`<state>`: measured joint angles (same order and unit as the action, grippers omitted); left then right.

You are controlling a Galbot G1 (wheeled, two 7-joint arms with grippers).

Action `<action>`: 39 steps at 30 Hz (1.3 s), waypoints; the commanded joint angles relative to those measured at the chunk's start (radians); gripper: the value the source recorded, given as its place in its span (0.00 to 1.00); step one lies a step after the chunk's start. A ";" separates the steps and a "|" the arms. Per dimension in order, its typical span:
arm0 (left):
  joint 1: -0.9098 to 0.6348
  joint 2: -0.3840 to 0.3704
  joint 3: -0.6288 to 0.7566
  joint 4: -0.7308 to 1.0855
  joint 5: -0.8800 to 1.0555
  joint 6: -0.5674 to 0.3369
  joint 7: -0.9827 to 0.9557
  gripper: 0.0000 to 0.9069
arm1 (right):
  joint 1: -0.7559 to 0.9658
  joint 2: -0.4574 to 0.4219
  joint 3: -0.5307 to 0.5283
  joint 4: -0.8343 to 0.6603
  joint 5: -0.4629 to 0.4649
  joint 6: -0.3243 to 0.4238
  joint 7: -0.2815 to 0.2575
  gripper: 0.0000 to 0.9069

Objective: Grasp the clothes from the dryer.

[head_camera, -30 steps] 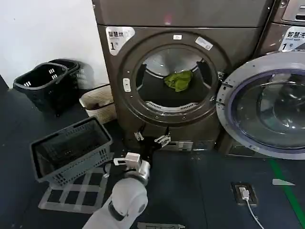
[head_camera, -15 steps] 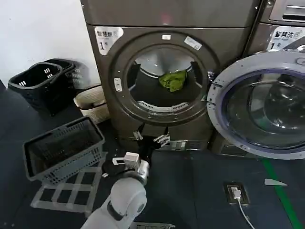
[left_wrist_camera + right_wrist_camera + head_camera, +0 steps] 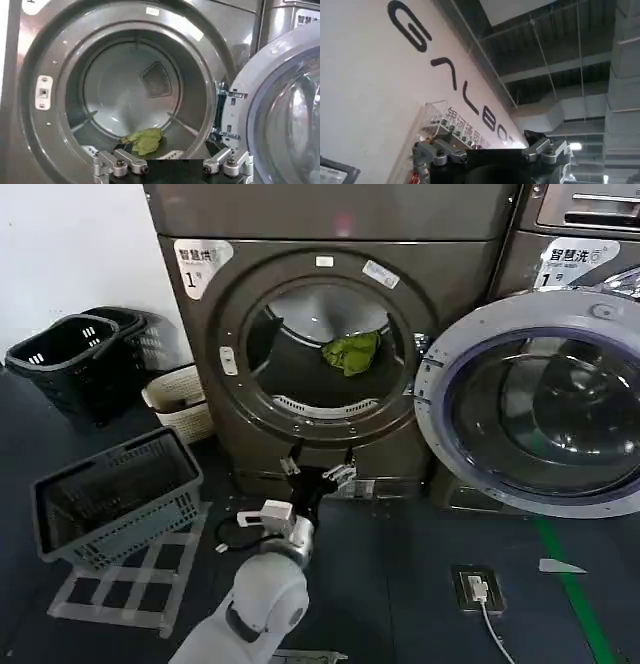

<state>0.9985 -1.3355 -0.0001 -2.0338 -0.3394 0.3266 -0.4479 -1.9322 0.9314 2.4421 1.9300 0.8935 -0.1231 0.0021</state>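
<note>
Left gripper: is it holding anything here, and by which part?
Nothing is held. The left gripper hangs open below the dryer opening, and the clothes lie untouched in the drum.

Clothes (image 3: 351, 352) inside dryer (image 3: 225, 414) drum

Grey basket (image 3: 110, 499), black baskets (image 3: 70, 359), perhaps a charger (image 3: 474, 589) on the floor

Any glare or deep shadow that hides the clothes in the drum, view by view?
Head view: the clothes read clearly against the dark lower drum of the dryer; the glare is on the drum's back wall above them. Left wrist view: drum evenly lit, clothes plain beyond the open left gripper.
</note>
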 commanded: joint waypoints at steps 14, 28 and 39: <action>-0.008 -0.016 -0.034 0.005 -0.005 0.002 -0.002 1.00 | 0.001 -0.004 -0.010 0.002 0.014 0.038 -0.025 1.00; -0.014 -0.017 -0.053 0.012 -0.003 0.001 -0.005 1.00 | 0.000 -0.010 -0.018 0.010 0.030 0.045 -0.037 1.00; -0.017 -0.025 -0.070 0.031 0.014 -0.004 -0.009 1.00 | 0.004 -0.021 -0.021 0.006 0.029 0.046 -0.039 1.00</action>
<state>0.9816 -1.3597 -0.0677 -2.0044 -0.3249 0.3223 -0.4570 -1.9290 0.9097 2.4210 1.9348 0.9222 -0.0771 -0.0386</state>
